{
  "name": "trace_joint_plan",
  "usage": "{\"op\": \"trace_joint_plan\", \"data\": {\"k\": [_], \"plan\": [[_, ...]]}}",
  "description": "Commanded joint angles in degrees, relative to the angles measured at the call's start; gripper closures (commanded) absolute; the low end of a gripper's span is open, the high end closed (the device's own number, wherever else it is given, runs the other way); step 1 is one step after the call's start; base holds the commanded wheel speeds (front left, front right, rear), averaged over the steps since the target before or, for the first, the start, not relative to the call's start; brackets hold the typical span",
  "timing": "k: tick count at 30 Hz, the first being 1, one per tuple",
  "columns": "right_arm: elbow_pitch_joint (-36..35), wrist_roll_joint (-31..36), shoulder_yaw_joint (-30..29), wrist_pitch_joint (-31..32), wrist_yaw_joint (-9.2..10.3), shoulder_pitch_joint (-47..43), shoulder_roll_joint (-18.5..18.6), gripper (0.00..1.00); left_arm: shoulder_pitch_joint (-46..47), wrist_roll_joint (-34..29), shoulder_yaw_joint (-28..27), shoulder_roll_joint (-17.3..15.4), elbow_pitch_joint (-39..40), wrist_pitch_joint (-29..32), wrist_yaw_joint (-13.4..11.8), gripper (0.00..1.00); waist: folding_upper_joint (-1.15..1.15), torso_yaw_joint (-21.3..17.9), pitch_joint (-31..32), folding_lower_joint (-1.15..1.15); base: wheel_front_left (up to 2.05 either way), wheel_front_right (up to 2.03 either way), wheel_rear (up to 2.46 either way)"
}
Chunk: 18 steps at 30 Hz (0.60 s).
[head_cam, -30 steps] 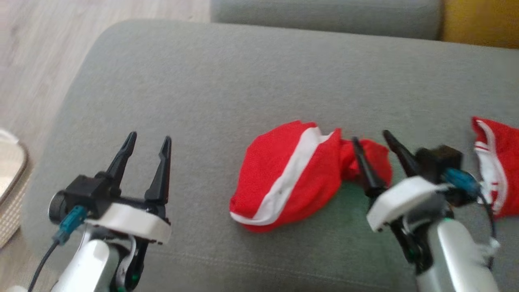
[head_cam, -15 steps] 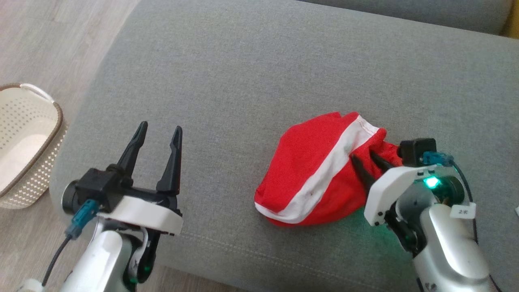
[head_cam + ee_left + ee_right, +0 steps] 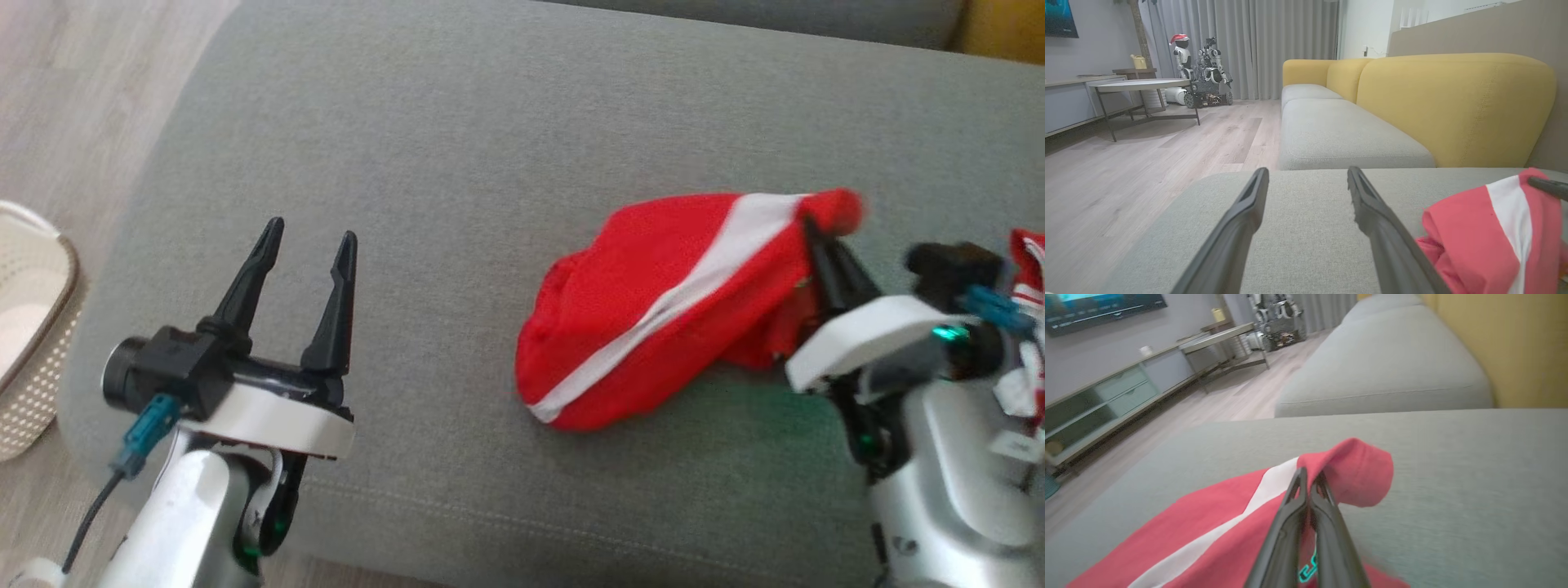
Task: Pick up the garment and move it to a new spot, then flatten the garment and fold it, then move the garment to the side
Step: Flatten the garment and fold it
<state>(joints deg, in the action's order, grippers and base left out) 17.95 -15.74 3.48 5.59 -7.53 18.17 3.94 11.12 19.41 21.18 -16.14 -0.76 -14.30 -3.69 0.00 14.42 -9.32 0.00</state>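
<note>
**Garment** (image 3: 661, 302): red with one white stripe, bunched, on the grey sofa cushion (image 3: 457, 147). One corner is raised at the right gripper's tips, and the rest trails away to that gripper's left. The long axis follows the stripe, from those tips down toward the cushion's front edge.

**Right gripper** (image 3: 816, 233): clenched on that corner, and the nearer arm.

**Left gripper** (image 3: 311, 233): fingers spread and empty, with the garment well apart to its right.

**Right wrist view:** the tips pinch a fold and a flap droops beyond them. The head view blurs this.

**Head view:** a second red cloth (image 3: 1030, 253) just beside the right wrist, and a basket (image 3: 33, 343) on the floor beyond the left gripper.
</note>
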Motion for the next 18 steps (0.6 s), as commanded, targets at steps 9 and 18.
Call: {"op": "trace_joint_plan", "data": {"k": [9,18], "plan": [[2.90,-1.92,-7.29,-3.77,0.04,-4.42,-1.03,1.00,1.84,-1.79,-3.98,-0.85,1.74,-0.69,1.38,0.00,0.00,-4.36,-0.09,0.00,0.00,0.00,0.00],[5.38,-3.05,-4.52,-8.53,0.04,-4.09,-1.05,0.00,0.44,-2.49,-5.59,-0.95,1.30,-0.70,1.32,0.00,0.00,-8.61,0.47,0.00,0.00,0.00,0.00]]}}
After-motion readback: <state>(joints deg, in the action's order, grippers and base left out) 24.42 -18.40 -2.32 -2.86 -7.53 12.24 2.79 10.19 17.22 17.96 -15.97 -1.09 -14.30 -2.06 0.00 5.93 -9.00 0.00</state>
